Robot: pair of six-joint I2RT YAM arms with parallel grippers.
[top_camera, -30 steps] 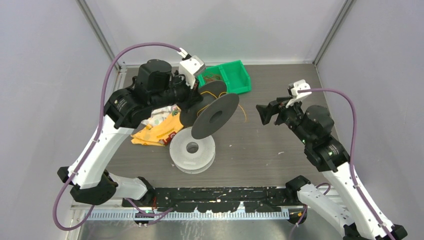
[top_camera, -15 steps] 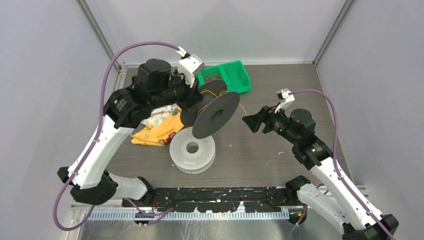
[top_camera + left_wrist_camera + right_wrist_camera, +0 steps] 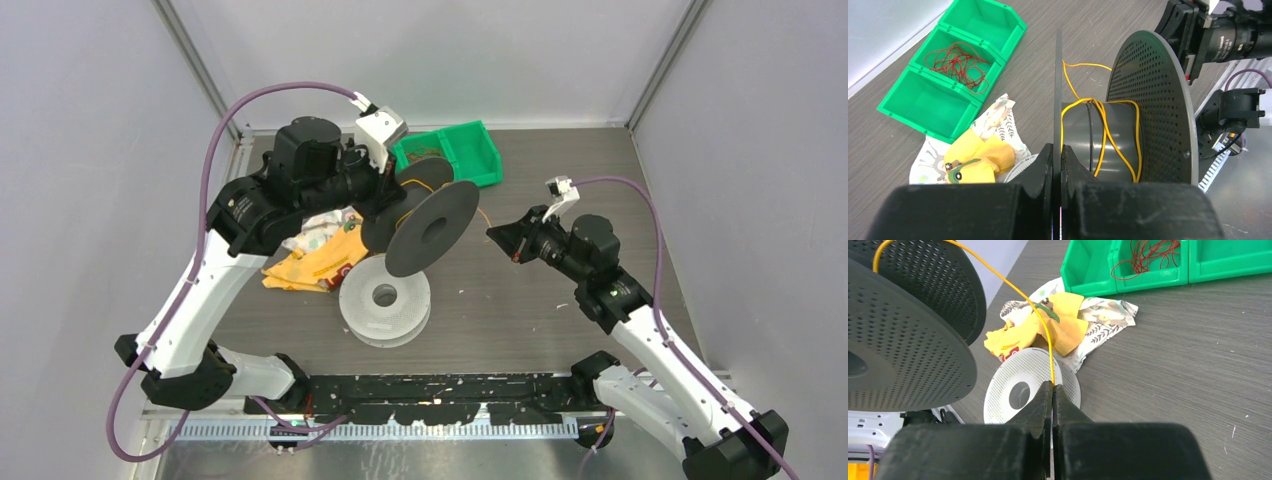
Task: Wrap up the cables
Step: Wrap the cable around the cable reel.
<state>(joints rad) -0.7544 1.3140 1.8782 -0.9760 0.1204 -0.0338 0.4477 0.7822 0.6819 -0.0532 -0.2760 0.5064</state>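
A dark perforated spool point(image 3: 432, 232) hangs above the table, tilted. My left gripper point(image 3: 1057, 150) is shut on the thin edge of one of its flanges point(image 3: 1058, 85). A yellow cable point(image 3: 1104, 131) loops loosely round the spool's hub. Its free length point(image 3: 1047, 335) runs from the spool down into my right gripper point(image 3: 1052, 386). That gripper is shut on the cable, just right of the spool point(image 3: 500, 238). Reddish-brown cables point(image 3: 960, 65) lie tangled in the green bin's middle compartment.
The green three-compartment bin point(image 3: 470, 160) sits at the back centre. A white perforated spool point(image 3: 385, 298) lies flat in front of the dark one. Yellow packaging and a patterned cloth point(image 3: 310, 262) lie to its left, under the left arm.
My right arm has moved left toward the dark spool. Its gripper has gone from wide open to shut on the yellow cable. The left arm and spool have stayed put.
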